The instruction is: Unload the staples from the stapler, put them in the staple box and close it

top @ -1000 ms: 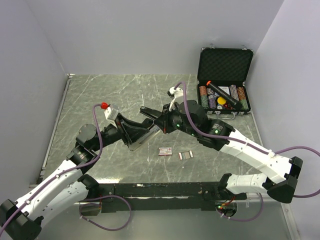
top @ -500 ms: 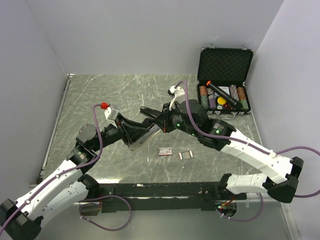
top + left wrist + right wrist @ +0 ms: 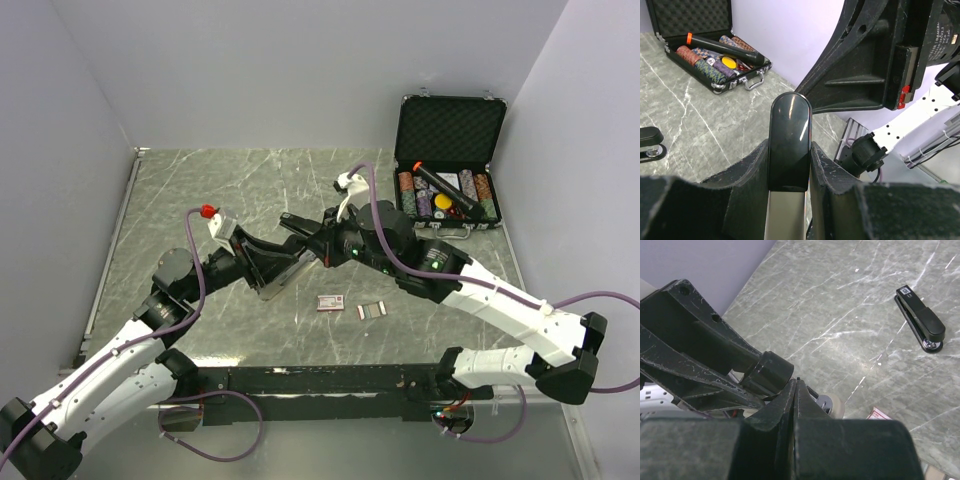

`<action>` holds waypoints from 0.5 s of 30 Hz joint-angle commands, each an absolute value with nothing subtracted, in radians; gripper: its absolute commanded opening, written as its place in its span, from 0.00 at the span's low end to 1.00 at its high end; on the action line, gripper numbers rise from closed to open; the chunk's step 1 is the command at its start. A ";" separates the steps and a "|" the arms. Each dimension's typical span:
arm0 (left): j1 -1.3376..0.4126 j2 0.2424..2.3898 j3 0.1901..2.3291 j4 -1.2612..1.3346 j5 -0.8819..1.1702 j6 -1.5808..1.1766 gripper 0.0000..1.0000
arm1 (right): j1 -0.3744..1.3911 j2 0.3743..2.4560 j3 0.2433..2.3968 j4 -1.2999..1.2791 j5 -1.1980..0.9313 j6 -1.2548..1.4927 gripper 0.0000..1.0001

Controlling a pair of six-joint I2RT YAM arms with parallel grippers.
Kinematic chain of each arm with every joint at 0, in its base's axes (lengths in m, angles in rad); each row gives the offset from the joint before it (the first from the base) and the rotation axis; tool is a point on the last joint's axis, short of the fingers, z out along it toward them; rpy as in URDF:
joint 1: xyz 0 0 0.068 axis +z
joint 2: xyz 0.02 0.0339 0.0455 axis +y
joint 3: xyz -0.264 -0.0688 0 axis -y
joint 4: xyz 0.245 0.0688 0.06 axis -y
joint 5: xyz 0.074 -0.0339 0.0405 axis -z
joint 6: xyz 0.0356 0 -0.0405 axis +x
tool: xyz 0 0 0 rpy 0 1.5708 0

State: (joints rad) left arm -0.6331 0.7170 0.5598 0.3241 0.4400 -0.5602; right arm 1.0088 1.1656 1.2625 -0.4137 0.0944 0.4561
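Observation:
My left gripper (image 3: 272, 268) is shut on the black stapler (image 3: 285, 272) and holds it tilted above the table. In the left wrist view the stapler's glossy black arm (image 3: 789, 140) sits between my fingers (image 3: 837, 172), with the silvery rail (image 3: 785, 217) below it. My right gripper (image 3: 312, 250) is at the stapler's raised end, right next to the left gripper. Its fingers (image 3: 812, 400) are pressed together with nothing visible between them. Short silvery-grey staples (image 3: 372, 311) lie on the table in front of the arms.
A second black stapler (image 3: 293, 222) lies shut on the table beyond the grippers; it also shows in both wrist views (image 3: 920, 320) (image 3: 650, 142). A small red-and-white box (image 3: 331, 302) lies beside the staples. An open black case (image 3: 450, 130) with chips and a black tube stands at the back right.
The right arm has shifted very slightly beside the stapler. The left arm and the things on the table have not moved.

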 commanded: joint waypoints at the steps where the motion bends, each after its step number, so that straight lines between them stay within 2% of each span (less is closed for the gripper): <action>1: -0.641 0.696 0.575 0.425 0.416 -0.560 0.01 | 1.034 1.170 1.290 -0.394 0.120 0.472 0.00; 15: -0.643 0.672 0.565 0.491 0.399 -0.621 0.01 | 1.042 1.192 1.192 -0.353 0.146 0.508 0.00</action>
